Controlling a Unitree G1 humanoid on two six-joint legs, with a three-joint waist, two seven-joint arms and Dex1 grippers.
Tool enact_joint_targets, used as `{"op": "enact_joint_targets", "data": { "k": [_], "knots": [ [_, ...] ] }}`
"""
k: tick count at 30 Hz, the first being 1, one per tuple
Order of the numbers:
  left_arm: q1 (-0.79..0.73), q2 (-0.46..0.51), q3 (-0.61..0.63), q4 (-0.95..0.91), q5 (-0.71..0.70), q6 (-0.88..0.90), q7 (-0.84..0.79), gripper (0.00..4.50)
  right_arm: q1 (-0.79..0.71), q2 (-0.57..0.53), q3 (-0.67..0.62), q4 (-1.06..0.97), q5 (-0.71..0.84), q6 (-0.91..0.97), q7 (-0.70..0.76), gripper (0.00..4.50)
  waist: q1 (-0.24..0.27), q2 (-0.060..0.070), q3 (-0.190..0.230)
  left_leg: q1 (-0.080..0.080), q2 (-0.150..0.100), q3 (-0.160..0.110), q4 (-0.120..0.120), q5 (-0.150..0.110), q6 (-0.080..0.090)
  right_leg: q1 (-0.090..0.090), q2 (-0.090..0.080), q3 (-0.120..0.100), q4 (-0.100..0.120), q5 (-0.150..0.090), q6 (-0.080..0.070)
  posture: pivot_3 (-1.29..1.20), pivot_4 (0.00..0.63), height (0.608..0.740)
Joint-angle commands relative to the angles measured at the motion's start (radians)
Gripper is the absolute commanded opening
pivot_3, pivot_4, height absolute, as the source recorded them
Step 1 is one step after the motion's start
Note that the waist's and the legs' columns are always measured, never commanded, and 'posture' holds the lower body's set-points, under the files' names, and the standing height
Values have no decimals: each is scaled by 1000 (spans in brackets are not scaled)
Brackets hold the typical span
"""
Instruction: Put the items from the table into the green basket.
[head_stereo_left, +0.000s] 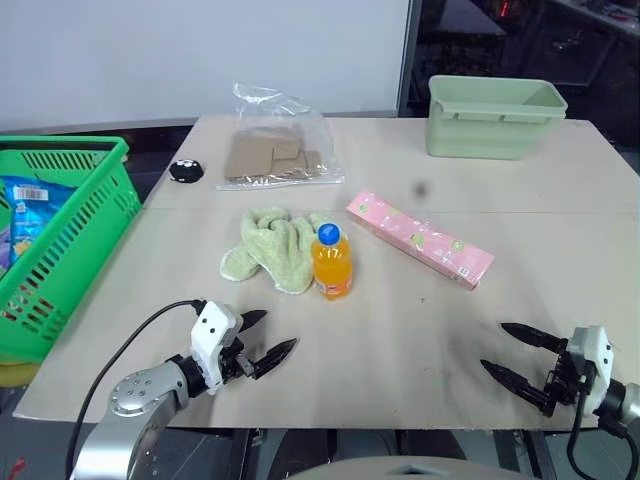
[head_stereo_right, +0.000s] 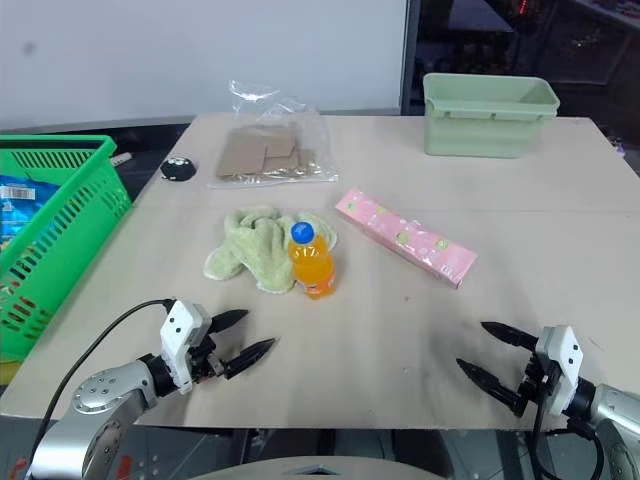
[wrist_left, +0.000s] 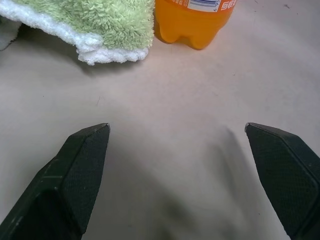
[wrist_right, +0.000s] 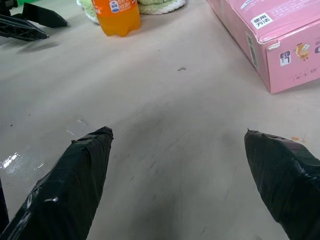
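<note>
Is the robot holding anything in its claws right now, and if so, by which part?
Nothing. The left gripper and right gripper are both open and empty over the table.

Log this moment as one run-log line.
left gripper: open, empty | right gripper: open, empty | cloth, bottle, box: on table | basket: none of them in

The green basket is cut off by the left edge, its contents only partly seen. The soda bottle is cropped above its base in the left wrist view.
</note>
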Motion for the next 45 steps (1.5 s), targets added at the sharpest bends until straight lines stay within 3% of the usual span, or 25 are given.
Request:
{"op": "enact_joint_targets", "data": {
  "k": [1,11,26,29,32,39,45],
  "knots": [
    [-9,7,8,-1,-12,-18,-17,4472,-5,4,-19,-38,25,3,0,4500,0,0,2,0,0,0,0,0,0,0,0,0,0,0,0,-156,93,740],
    [-14,10,17,22,-20,-33,-39,4472,-6,11,-21,-85,53,22,-5,4500,1,3,15,0,1,0,0,0,0,0,1,0,0,0,0,-160,111,740],
    [-26,-22,56,44,-19,-71,24,4472,19,-12,-37,-154,83,30,24,4500,1,3,13,0,1,1,0,0,0,-1,2,0,0,1,-1,-134,45,740],
    [-112,-11,108,40,-87,32,71,4472,-21,-5,-43,-221,145,74,-15,4500,0,1,7,0,1,0,0,0,0,-1,3,-1,1,1,0,-139,29,740],
    [-290,41,148,92,-117,122,109,4472,-101,-10,-25,-284,204,141,-62,4500,1,-3,4,0,1,-1,2,0,0,0,4,-3,3,-1,3,-134,31,740],
    [-583,138,30,221,-66,314,111,4472,-263,-95,6,-441,224,325,-201,4500,-4,-4,-5,-1,0,-1,4,3,4,1,7,-2,3,5,2,-156,18,740],
    [-558,177,-101,215,-31,424,53,4472,-295,-134,-55,-481,297,399,-236,4500,-22,-5,-6,-2,1,-2,1,2,3,-1,9,-3,3,6,3,-189,10,740]
  ]
}}
